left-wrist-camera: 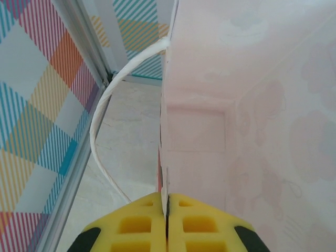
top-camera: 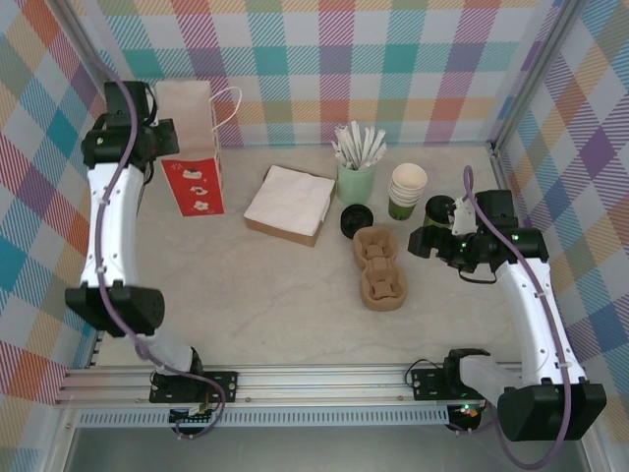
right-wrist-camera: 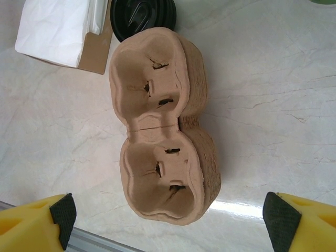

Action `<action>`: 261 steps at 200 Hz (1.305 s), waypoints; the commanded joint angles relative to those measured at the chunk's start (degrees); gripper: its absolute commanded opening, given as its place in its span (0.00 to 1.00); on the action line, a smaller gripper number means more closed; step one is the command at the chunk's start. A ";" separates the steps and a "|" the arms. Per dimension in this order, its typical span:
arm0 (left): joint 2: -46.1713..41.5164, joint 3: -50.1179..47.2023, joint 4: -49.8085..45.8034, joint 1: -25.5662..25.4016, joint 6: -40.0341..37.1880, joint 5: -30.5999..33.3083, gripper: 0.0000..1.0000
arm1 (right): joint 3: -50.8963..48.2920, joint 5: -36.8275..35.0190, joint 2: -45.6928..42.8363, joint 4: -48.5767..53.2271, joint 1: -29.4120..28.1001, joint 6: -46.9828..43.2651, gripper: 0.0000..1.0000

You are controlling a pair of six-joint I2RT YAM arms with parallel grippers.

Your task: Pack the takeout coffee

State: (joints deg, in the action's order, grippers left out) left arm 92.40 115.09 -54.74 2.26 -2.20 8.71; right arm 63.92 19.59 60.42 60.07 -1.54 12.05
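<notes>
Above carrier (right-wrist-camera: 157, 131): right gripper (right-wrist-camera: 170, 218), jaws wide, empty; coffee (top-camera: 436, 208) right of carrier; left gripper (left-wrist-camera: 166, 212) pinching bag (left-wrist-camera: 252, 105) wall

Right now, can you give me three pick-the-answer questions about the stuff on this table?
1. Where are the napkins?
A) between the bag and the cup of sticks
B) inside the bag
C) on a chair

2. How many hollows does the brown tray have on top?
A) one
B) two
C) five

3. What is the left gripper doing?
A) wide open
B) holding a spoon
C) shut on the bag's wall

Answers:
1 A, the top view shows them lying between those two.
2 B, the right wrist view shows two hollows.
3 C, the left wrist view shows its yellow fingers pressed together on the bag's edge.
</notes>
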 commanded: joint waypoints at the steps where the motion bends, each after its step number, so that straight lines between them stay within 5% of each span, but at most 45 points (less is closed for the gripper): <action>1: -8.16 -7.46 1.98 -2.61 1.43 -2.34 0.00 | 1.71 0.98 0.32 0.42 -0.26 -3.66 0.94; 66: -28.87 -26.87 -1.63 -22.03 10.72 -7.39 0.00 | 5.69 -2.12 6.74 1.35 -0.27 -11.76 0.94; 109: -34.36 -34.35 -1.78 -29.70 18.15 -9.97 0.00 | 5.02 1.06 8.87 -0.05 -0.38 -10.20 0.92; 199: -35.10 -45.77 6.68 -36.27 28.26 -8.90 0.00 | 2.13 0.84 10.83 0.27 -3.49 -8.62 0.87; 261: -35.67 -49.80 10.25 -37.15 32.01 -2.80 0.00 | 5.24 -5.24 13.63 0.00 -9.25 -19.98 0.86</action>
State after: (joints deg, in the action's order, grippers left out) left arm 57.89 65.56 -47.31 -33.78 27.75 1.41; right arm 66.76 16.75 73.38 60.12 -8.49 0.43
